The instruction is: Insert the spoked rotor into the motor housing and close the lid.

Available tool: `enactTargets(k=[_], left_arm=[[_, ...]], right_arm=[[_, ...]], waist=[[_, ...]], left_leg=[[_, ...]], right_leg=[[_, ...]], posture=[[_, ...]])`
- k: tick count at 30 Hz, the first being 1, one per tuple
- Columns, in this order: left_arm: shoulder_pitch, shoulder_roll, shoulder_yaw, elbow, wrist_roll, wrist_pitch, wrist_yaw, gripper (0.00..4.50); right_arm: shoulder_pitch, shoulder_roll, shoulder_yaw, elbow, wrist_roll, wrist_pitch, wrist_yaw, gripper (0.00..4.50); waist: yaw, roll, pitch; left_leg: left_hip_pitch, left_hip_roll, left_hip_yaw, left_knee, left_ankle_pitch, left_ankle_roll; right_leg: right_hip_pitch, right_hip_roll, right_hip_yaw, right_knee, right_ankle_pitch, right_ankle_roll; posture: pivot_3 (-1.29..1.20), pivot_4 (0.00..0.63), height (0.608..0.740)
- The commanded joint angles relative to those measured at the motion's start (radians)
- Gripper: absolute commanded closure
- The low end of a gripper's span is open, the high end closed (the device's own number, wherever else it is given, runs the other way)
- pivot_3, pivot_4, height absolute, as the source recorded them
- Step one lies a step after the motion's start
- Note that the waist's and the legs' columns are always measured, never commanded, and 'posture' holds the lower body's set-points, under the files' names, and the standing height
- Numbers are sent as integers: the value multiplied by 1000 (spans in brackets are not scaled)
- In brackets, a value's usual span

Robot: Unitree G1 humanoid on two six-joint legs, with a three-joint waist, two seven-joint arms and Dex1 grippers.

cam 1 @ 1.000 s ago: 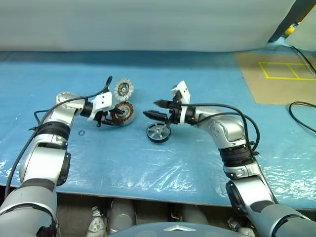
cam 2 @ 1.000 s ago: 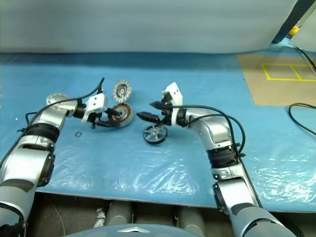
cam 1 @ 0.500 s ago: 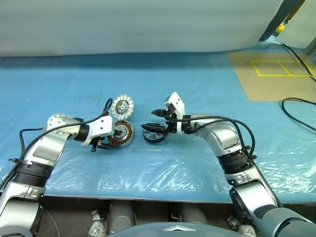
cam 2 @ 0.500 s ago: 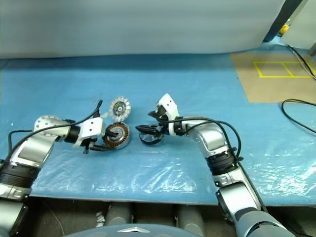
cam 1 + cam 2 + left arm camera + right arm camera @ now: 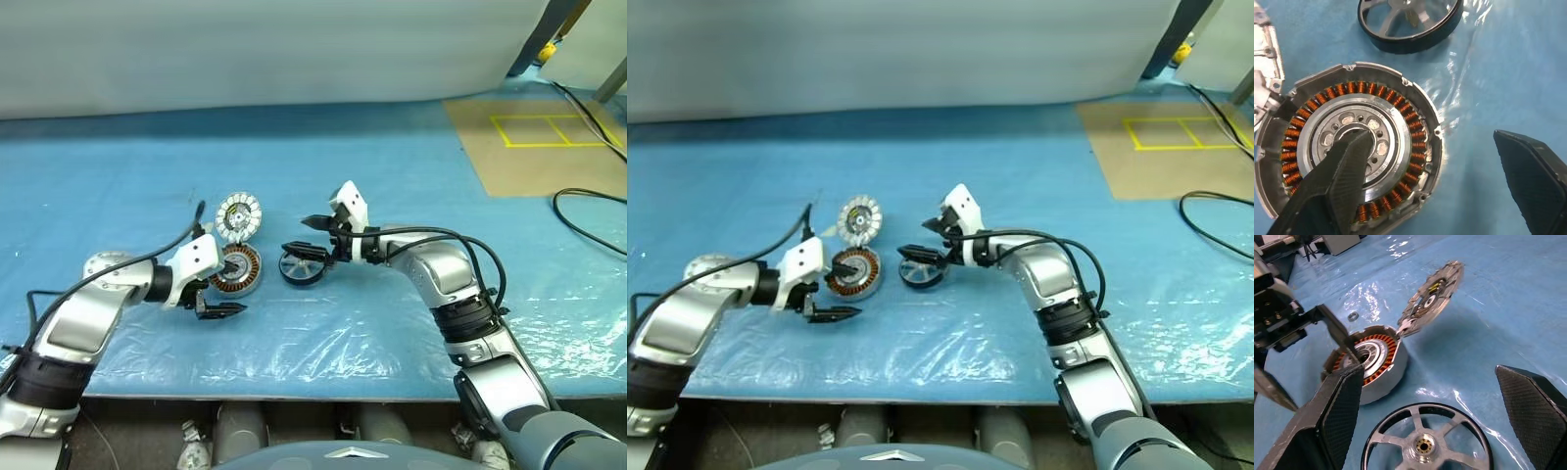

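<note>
Black-rimmed and silver inside, the spoked rotor [image 5: 299, 266] lies flat on the blue plastic-covered table [image 5: 392, 147], a little left of centre in the left eye view. Just left of it we see the motor housing [image 5: 238, 269] with its copper windings, and the lid [image 5: 239, 212] stands tilted at the housing's upper edge, white segments facing us.

Our right gripper [image 5: 310, 238] hovers over the rotor with its fingers spread wide, holding nothing. Our left gripper [image 5: 221, 297] sits at the housing's lower left, fingers also spread and empty.

In the right wrist view we can count four of the rotor's spokes and see a small ring [image 5: 1353, 316] lying on the table beyond the housing. The left wrist view shows the housing's silver hub [image 5: 1358, 138] with its bolt holes. We count one rotor, one housing, one lid.
</note>
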Motion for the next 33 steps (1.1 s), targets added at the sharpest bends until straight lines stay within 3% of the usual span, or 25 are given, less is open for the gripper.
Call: enactTargets(k=[1,7,13,17,21,27,33], left_arm=[[42,-24,181,-178,-210,116,49,244],[198,-178,428,-248,-351,94,245,244],[302,-356,428,-77,-156,-186,497,244],[302,-475,437,4,-129,-282,643,244],[331,-497,411,65,-109,-382,648,244],[324,-539,493,157,-234,-490,652,244],[357,-544,521,195,-252,-544,684,244]], right_arm=[[-2,18,-2,-4,9,-33,11,0],[-14,64,-21,7,11,-138,22,0],[-25,78,-3,40,-27,-229,18,0],[-24,79,14,20,-50,-280,30,0],[-3,52,49,-37,-57,-300,83,0],[48,0,110,-131,-65,-298,156,0],[65,-2,130,-149,-67,-294,155,0]], waist=[[1,-1,0],[-6,-1,1],[-2,-2,1],[1,-5,1],[1,-8,1],[1,-9,1],[1,-9,1]], left_leg=[[-1,0,0,0,0,0],[-4,0,0,0,0,0],[-1,1,0,0,0,1],[-1,1,0,2,0,1],[-1,2,-1,1,0,1],[-1,2,-1,1,0,1],[1,3,-1,2,-1,2]], right_leg=[[-1,0,0,0,0,0],[-1,1,0,-1,0,0],[0,1,-1,-2,0,0],[1,1,-1,-2,0,0],[1,2,-1,-2,0,1],[1,2,-1,-2,1,2],[2,3,0,-2,1,1]], posture=[[0,150,740],[0,150,740],[0,150,740],[0,150,740],[0,150,740],[0,150,740],[0,150,740]])
